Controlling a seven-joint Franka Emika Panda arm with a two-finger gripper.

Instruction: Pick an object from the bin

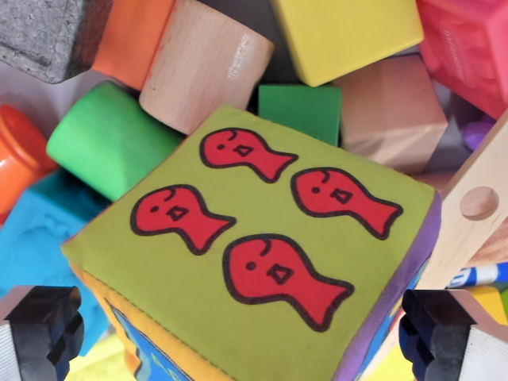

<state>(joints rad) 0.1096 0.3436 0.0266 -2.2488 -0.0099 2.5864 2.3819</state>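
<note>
- Basically straight below pincer (254, 337): soft cloth cube (262, 254), green face with four red fish up, sitting on top of the pile in the bin.
- Fingers spread wide, nothing held; left pad (44, 329) and right pad (436, 333) flank the cube's near lower corners.
- Cube rotated diagonal to the finger line, slightly tilted.
- Probably needs wrist twist before descending to meet flat sides.
- Green cylinder (111, 139) and wooden cylinder (202, 63) crowd the far side.

a pale bin floor (32, 99) shows at the wrist view's left, with a grey foam block (44, 32) and a green cylinder (107, 139) over it.
</note>
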